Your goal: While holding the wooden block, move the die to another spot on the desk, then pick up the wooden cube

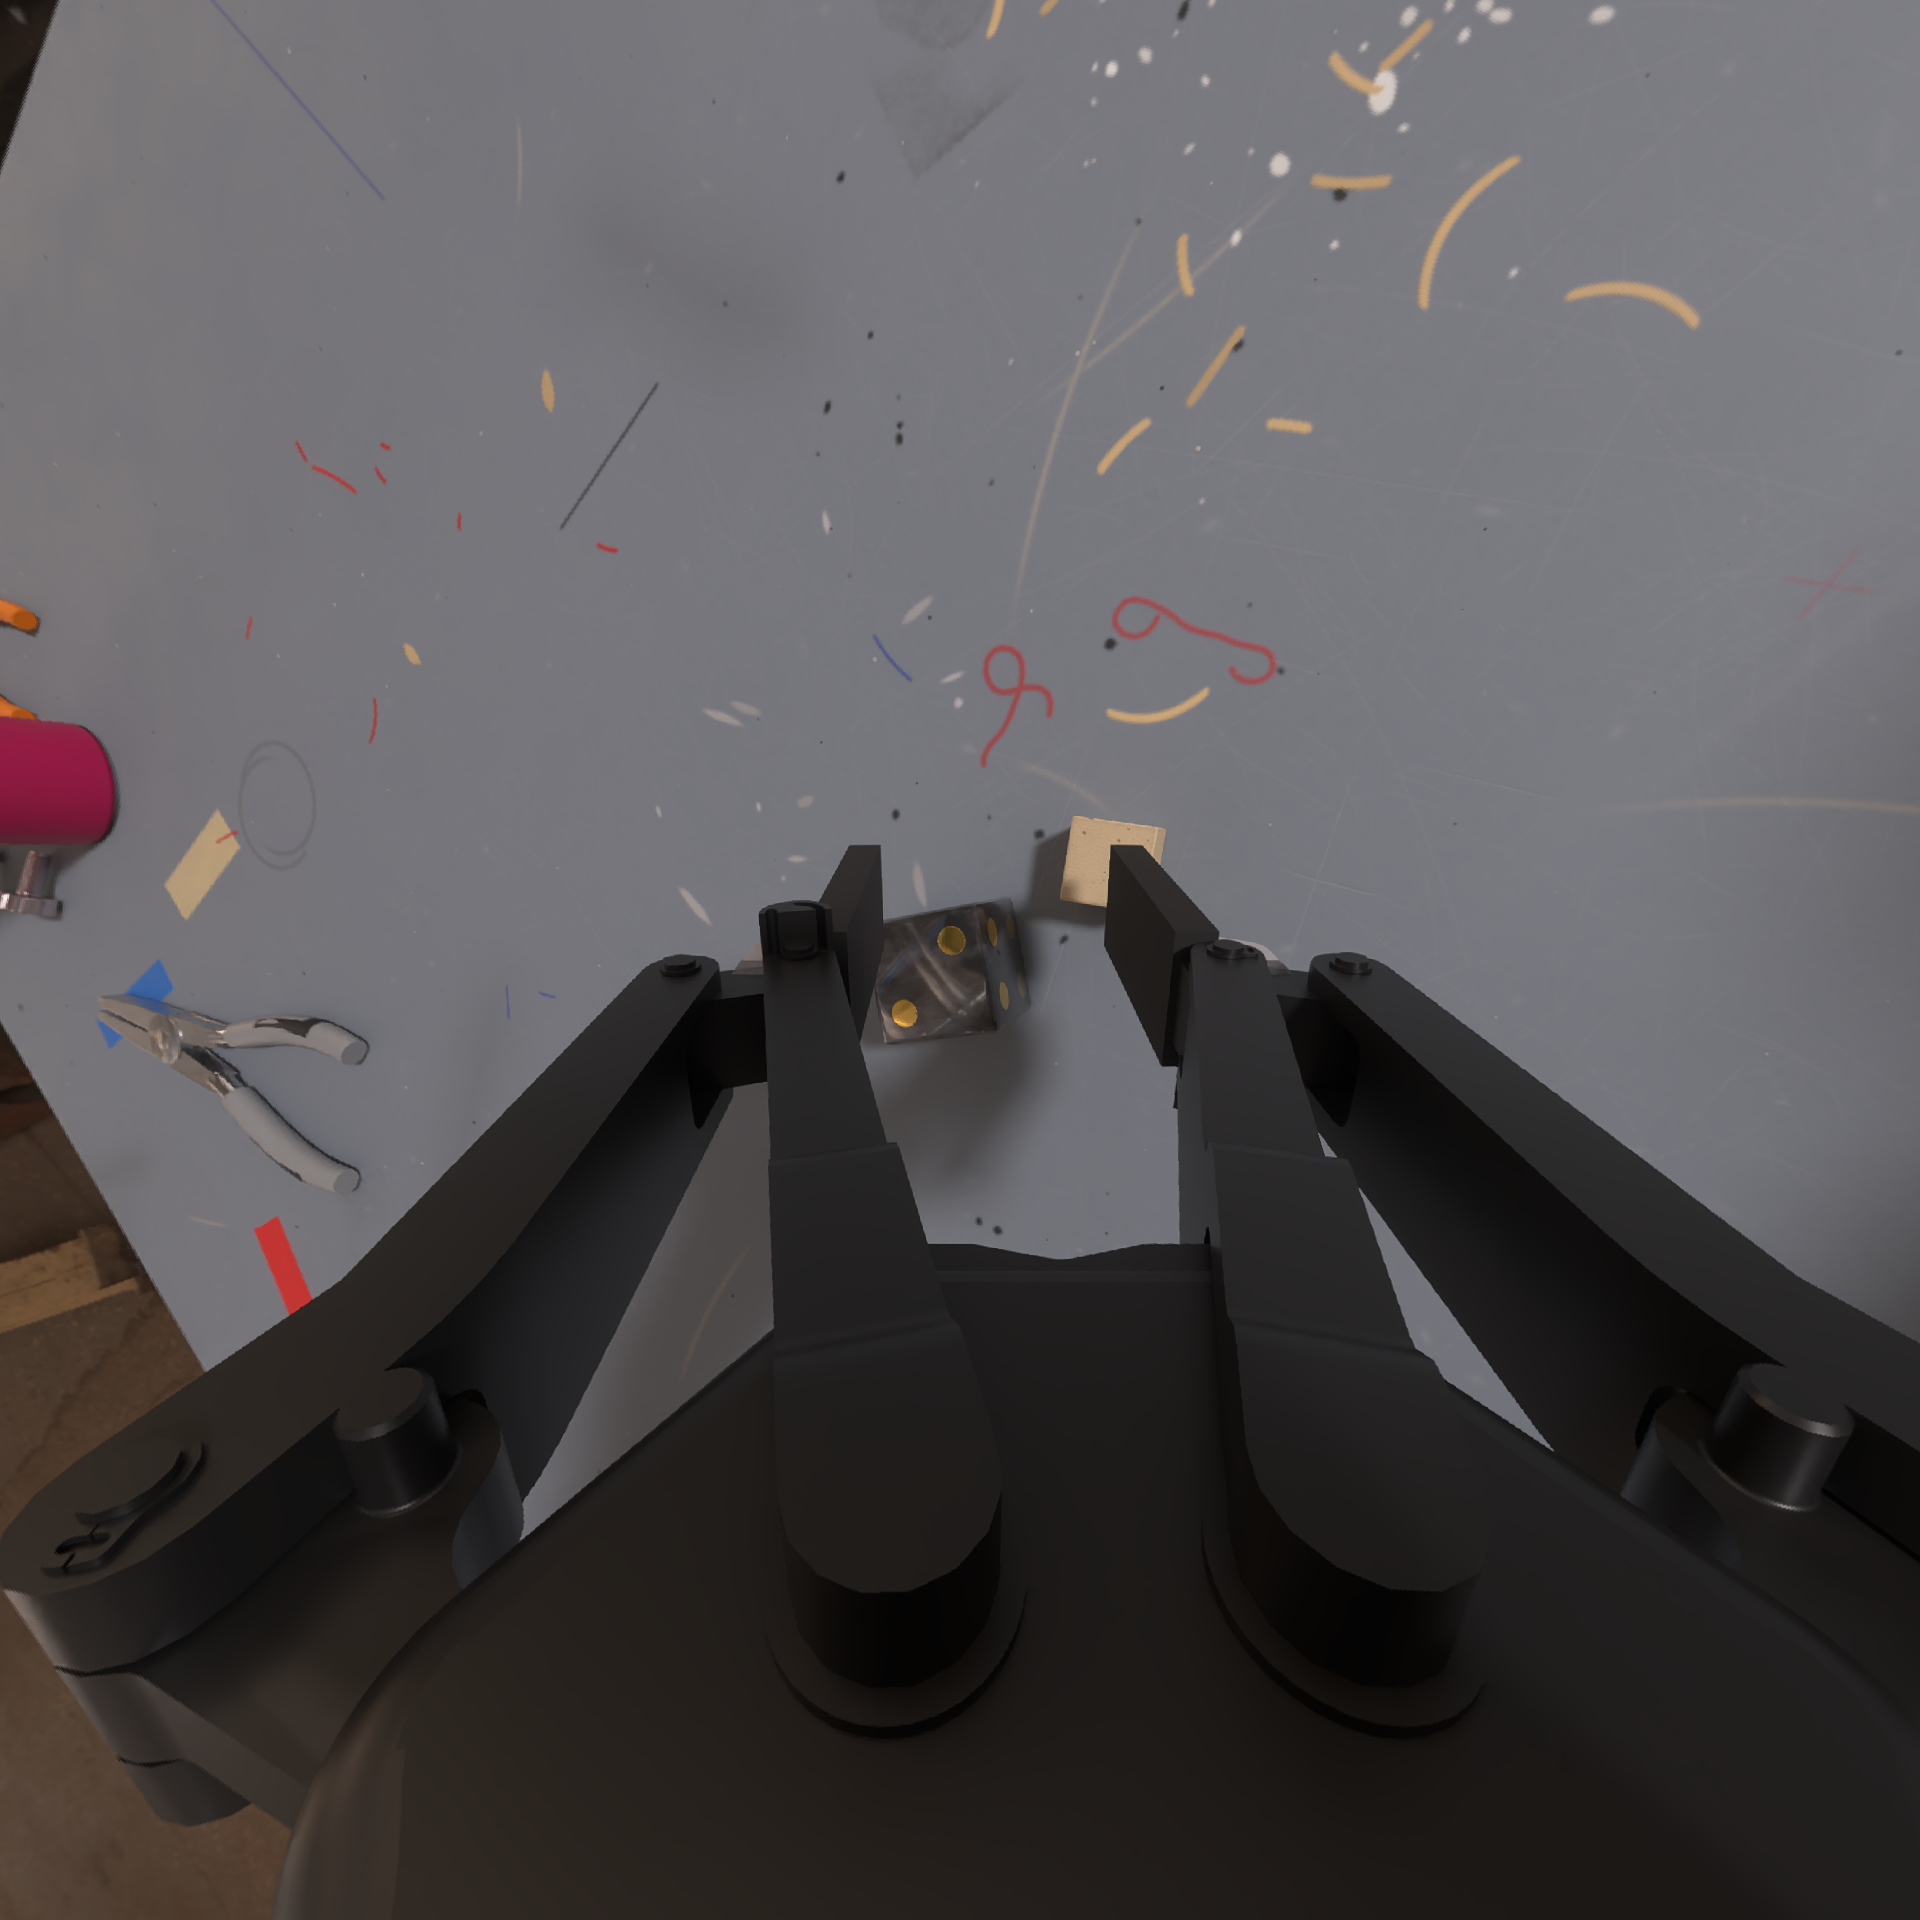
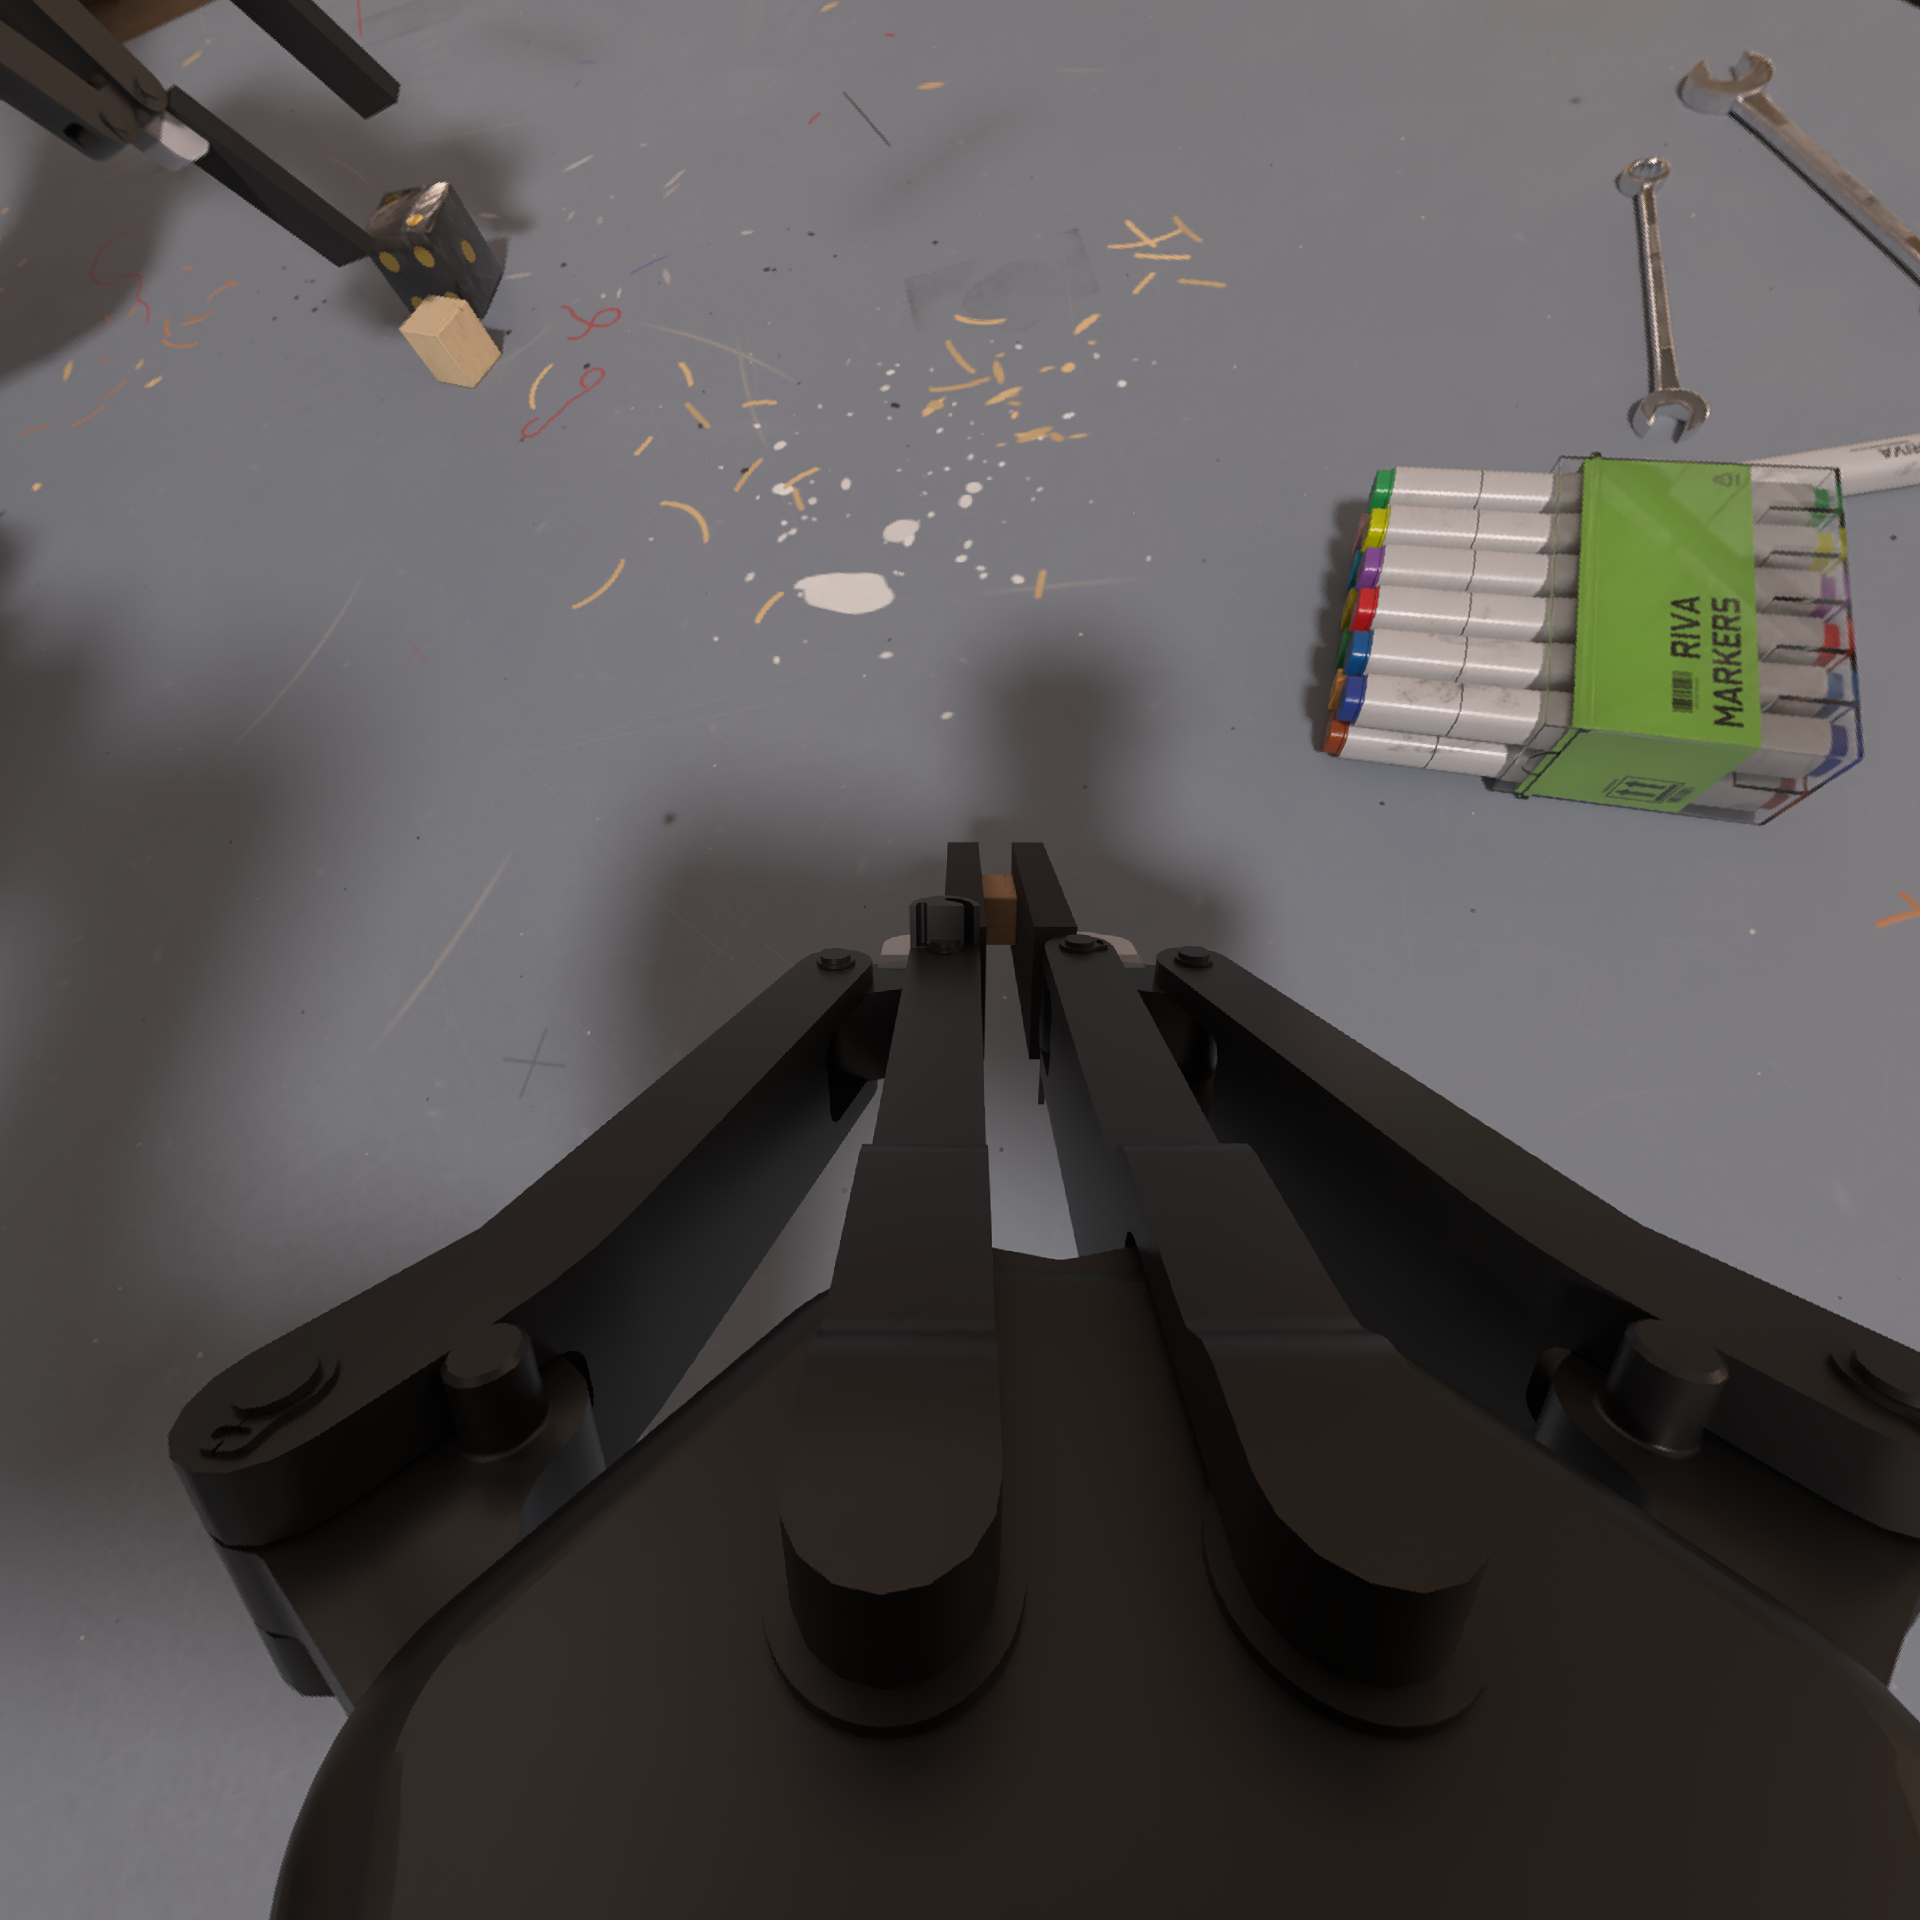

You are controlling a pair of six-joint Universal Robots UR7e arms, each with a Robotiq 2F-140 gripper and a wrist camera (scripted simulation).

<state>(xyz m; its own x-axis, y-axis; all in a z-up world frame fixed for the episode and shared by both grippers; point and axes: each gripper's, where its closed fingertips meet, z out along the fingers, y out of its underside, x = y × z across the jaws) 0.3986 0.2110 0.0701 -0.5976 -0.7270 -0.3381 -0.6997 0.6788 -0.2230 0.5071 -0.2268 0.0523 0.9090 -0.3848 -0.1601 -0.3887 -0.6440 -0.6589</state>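
In the left wrist view, the dark translucent die (image 1: 951, 971) with yellow pips lies on the grey desk (image 1: 623, 312), between my left gripper's (image 1: 995, 868) open fingers. It sits close against the left finger (image 1: 854, 914). The pale wooden cube (image 1: 1089, 868) stands just beyond the right fingertip (image 1: 1143, 904), partly hidden by it. In the right wrist view, my right gripper (image 2: 995, 862) is shut on a small wooden block (image 2: 1000, 904), held above the desk. The die (image 2: 431, 249), the cube (image 2: 449, 340) and the left gripper's fingers (image 2: 301, 208) show far off at the top left.
Grey-handled pliers (image 1: 239, 1070) and a pink cylinder (image 1: 52, 779) lie near the desk's left edge. A green box of markers (image 2: 1621, 634), two wrenches (image 2: 1657, 301) (image 2: 1808, 156) and a loose white marker (image 2: 1839, 462) lie at the right. Paint marks cover the desk.
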